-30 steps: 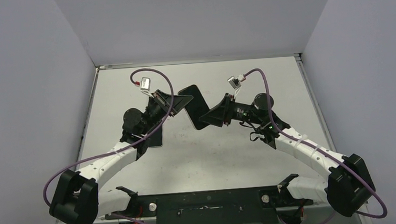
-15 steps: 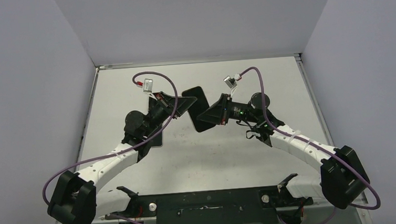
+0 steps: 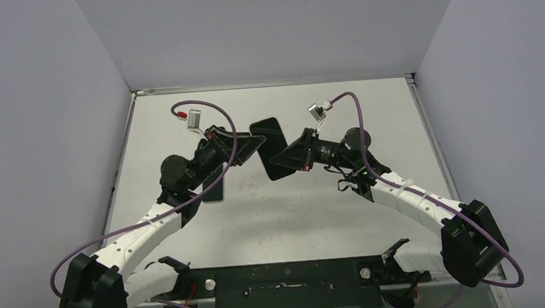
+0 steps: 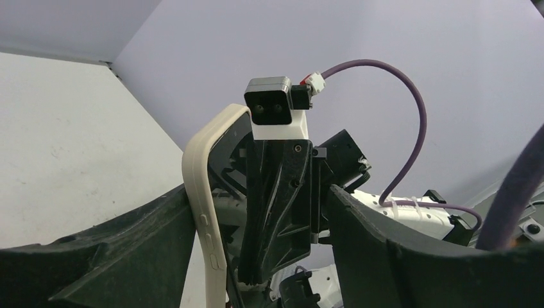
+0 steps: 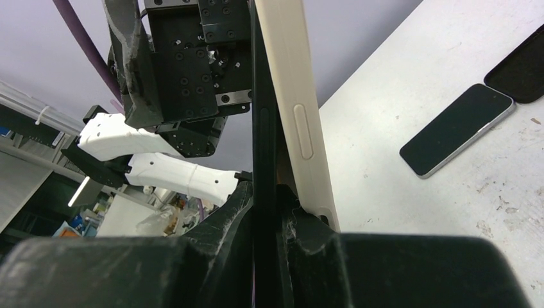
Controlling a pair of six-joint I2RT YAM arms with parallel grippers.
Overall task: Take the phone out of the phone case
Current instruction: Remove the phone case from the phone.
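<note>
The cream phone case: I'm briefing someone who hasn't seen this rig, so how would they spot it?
Look in the air above the middle of the table. There the right gripper pinches the cream phone case on edge. Unlike the dark phone lying flat, it is pale and lifted.

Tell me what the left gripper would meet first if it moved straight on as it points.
Probably the cream phone case, which the right gripper holds; its edge stands between the open left fingers.
</note>
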